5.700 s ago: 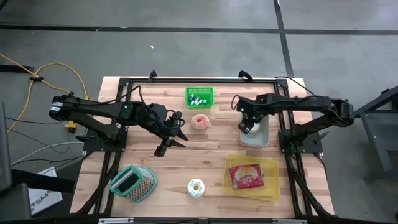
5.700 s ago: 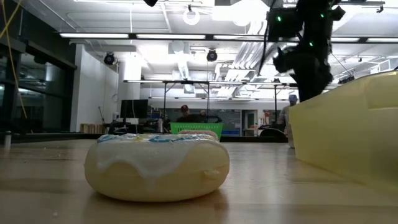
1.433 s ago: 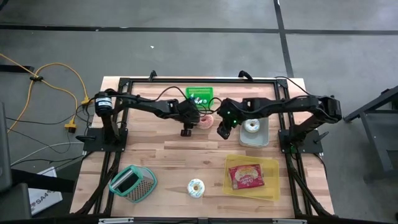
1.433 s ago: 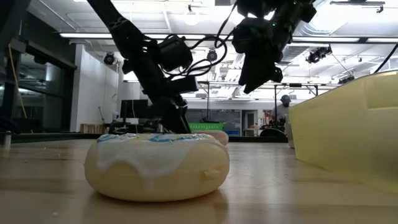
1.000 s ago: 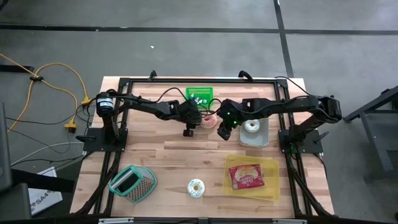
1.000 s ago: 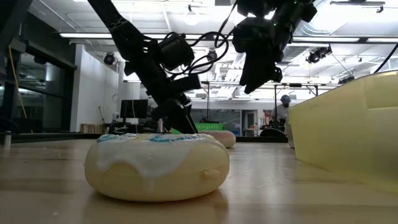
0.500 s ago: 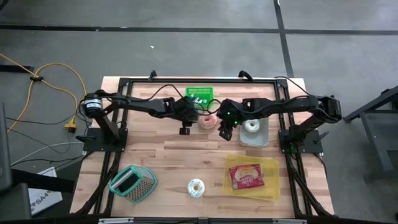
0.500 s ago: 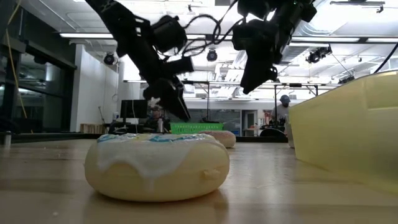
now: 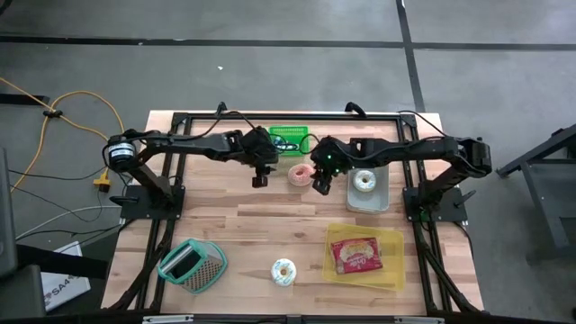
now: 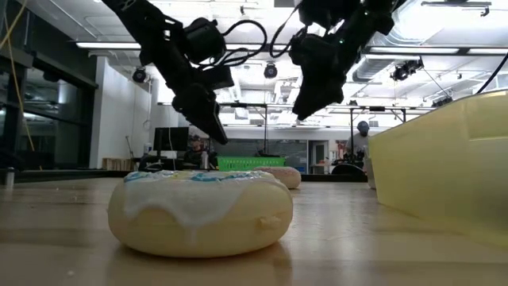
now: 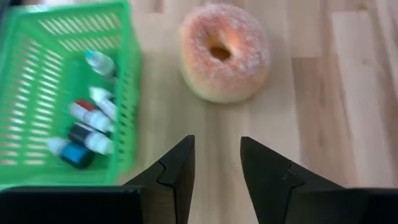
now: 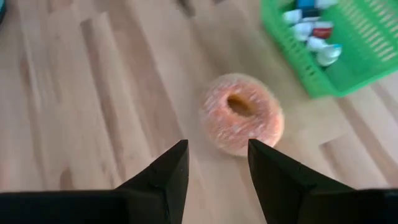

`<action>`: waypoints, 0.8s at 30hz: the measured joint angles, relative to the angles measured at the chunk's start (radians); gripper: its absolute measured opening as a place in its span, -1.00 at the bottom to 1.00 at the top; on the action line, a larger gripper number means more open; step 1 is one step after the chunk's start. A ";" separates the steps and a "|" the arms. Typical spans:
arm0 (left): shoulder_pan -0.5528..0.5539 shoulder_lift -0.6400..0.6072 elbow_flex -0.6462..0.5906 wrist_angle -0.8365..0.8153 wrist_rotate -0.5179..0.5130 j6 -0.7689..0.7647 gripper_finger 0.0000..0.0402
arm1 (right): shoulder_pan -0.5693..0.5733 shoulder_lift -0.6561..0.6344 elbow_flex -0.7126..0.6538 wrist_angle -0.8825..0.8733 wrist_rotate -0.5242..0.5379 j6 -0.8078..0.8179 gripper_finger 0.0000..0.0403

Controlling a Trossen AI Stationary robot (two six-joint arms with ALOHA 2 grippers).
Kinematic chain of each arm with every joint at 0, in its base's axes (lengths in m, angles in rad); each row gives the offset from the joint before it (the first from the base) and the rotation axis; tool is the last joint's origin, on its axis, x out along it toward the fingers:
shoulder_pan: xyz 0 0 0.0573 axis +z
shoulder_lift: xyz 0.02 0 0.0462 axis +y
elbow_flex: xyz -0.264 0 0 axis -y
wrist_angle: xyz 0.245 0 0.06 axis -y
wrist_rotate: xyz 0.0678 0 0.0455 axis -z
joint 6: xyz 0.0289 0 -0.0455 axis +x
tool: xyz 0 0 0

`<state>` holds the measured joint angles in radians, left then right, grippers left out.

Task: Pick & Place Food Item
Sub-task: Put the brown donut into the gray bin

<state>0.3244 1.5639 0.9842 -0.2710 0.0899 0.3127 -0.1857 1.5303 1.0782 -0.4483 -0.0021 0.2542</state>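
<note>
The green basket holds small bottles, and the pale tray holds a white donut. The pink sugared donut lies on the table just beside the basket. The left gripper and right gripper hang on either side of it, both with fingers apart, holding nothing.

Left tool and right tool hover with fingers parted.

- A green basket holding small bottles was set at the far middle of the wooden table.
- A teal grater-like container was laid near the table's front left corner.
- A yellow cable was seen on the grey floor to the left.
- In the low view, a lit room with ceiling lamps and a person was seen behind the table.
</note>
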 joint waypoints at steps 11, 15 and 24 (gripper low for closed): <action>0.009 -0.017 -0.001 -0.031 -0.002 -0.017 -0.39 | -0.052 0.010 0.000 0.021 -0.101 -0.104 -0.25; 0.038 -0.046 -0.001 -0.029 -0.004 -0.042 -0.39 | -0.050 0.029 0.000 0.026 -0.104 -0.172 -0.25; 0.067 -0.139 -0.001 -0.042 0.010 -0.101 -0.39 | -0.032 0.151 0.000 0.127 -0.132 -0.312 -0.25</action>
<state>0.3916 1.4244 0.9833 -0.3128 0.0998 0.2116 -0.2173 1.6812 1.0779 -0.3211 -0.1343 -0.0581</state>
